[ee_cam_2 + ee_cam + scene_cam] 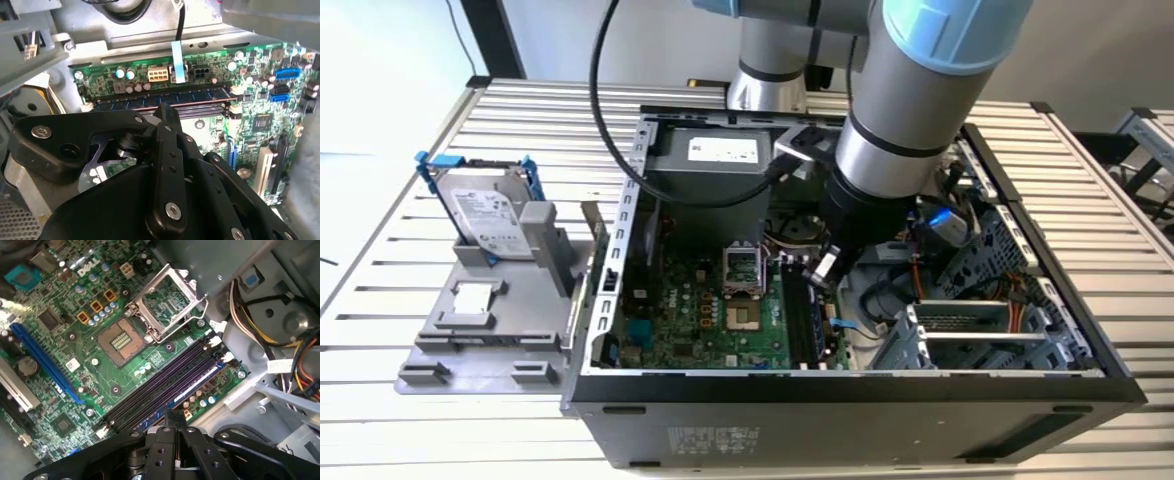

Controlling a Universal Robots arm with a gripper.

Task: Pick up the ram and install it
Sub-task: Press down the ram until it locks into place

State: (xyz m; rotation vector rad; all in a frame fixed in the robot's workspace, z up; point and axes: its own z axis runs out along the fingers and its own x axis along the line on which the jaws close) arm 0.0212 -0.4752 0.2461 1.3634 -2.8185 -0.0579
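A failure is most likely to be caused by uneven pressure: if the long, thin, dark greenish-grey ram stick (197,385) is pushed down off its middle, one end could be left riding high in its slot and the small white end latches (216,341) left unclosed. A slip of the tips sideways could be brought about by the narrow top edge, and the neighbouring empty black memory slots (165,382) or the small capacitors beside them could then be struck. The ram is seen in both wrist views lying along the slot nearest the edge of the green motherboard (75,385), inside the open black-and-grey metal computer case (854,385), which is set on the slatted metal tabletop (440,440). Whether the stick is fully seated cannot be told. The black two-fingered claw (175,415) is held narrow, its fingers drawn together with no gap to be made out between them, and its tips are placed right at the ram's upper edge, about midway along the stick. Whether the edge is pinched between the fingers or only pressed from above cannot be told. In the exterior view the claw (825,272) is seen lowered into the case over the slots.
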